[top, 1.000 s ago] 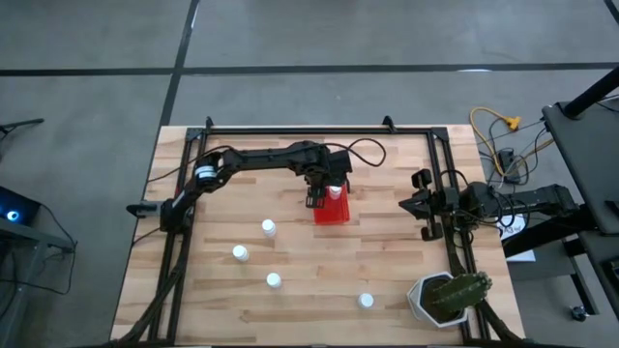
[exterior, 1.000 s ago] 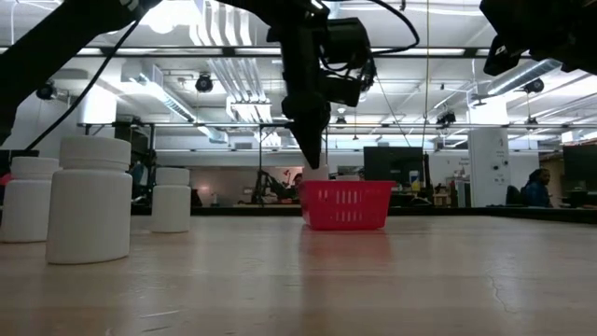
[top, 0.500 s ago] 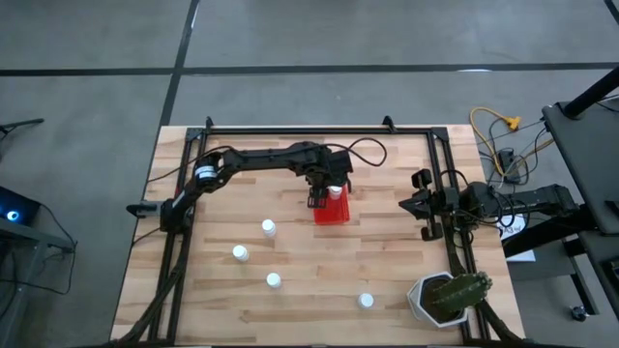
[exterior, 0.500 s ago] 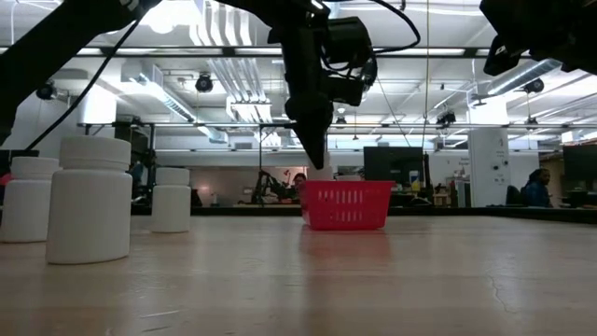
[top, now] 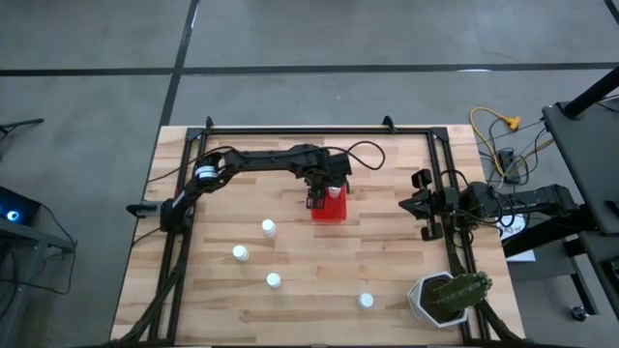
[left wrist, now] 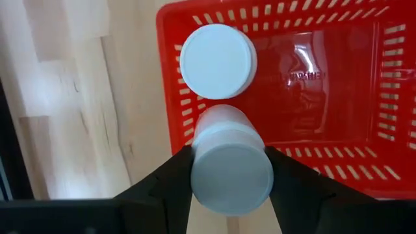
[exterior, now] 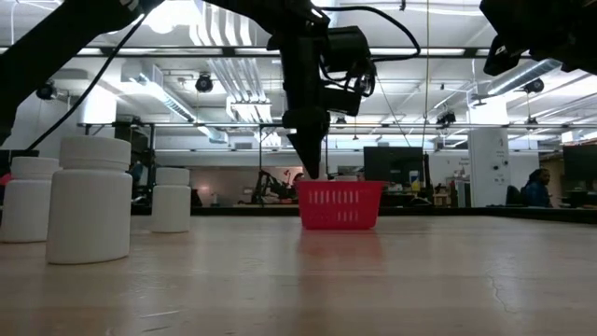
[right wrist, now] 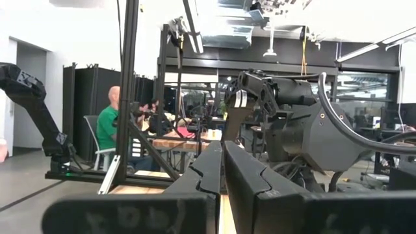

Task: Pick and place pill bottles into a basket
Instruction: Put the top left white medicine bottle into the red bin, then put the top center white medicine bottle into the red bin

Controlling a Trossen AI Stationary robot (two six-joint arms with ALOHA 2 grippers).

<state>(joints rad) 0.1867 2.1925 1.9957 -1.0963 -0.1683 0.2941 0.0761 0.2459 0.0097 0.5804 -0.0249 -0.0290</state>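
The red basket stands mid-table and also shows in the low view. One white pill bottle stands upright on the basket's floor. My left gripper reaches down over the basket's left side, shut on a second bottle. Several more bottles stand on the table to the near left of the basket and one to its near right. My right gripper waits shut and empty at the table's right edge. My left gripper pinches the bottle's round body between its two fingers, one on each side. The fingers come from above, pointing down. The bottle is upright, its lower end inside the basket beside the standing bottle; whether it touches the floor is hidden.
A white pot with a green plant stands at the table's near right corner. A dark frame rail runs along the table's far edge. Bare wood lies between the basket and my right gripper.
My left gripper has gone a little down and toward the table's left edge with its bottle. The basket has slid slightly toward the left edge with it.
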